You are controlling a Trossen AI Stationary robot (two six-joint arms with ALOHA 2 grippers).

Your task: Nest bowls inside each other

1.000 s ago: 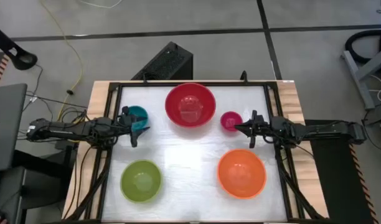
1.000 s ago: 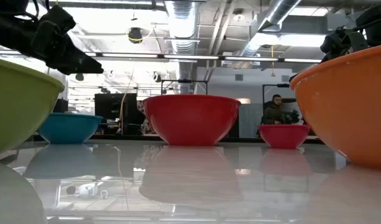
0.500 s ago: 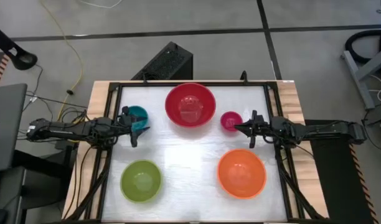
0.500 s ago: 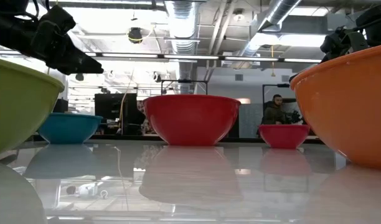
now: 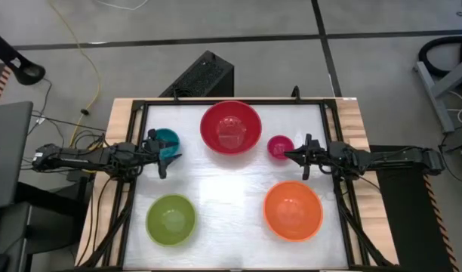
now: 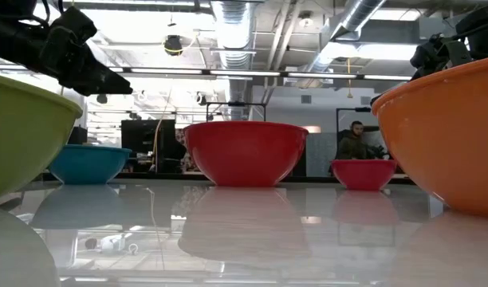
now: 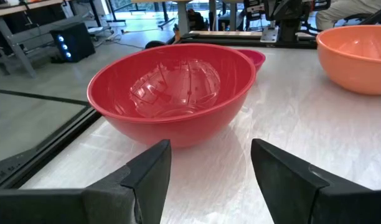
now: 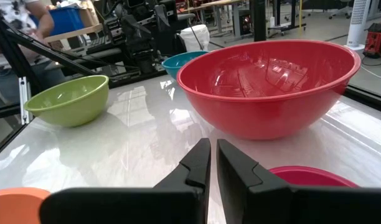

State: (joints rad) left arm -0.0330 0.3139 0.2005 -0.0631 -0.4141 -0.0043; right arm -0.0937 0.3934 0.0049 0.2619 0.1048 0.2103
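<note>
Five bowls stand apart on the white table, each on its base: a red bowl (image 5: 230,127) at the far middle, a teal bowl (image 5: 167,138) to its left, a small pink bowl (image 5: 279,146) to its right, a lime green bowl (image 5: 170,220) near left and an orange bowl (image 5: 293,211) near right. My left gripper (image 5: 166,155) hovers open at the left side, level, by the teal bowl's near rim, with nothing between its fingers (image 7: 152,177). My right gripper (image 5: 291,156) hovers shut at the right side, just near of the pink bowl (image 8: 309,176), holding nothing.
A black frame (image 5: 231,103) runs round the table, with wooden strips at both sides. The table's middle between the bowls is bare (image 5: 223,185). A person (image 6: 353,143) sits in the room beyond the far edge.
</note>
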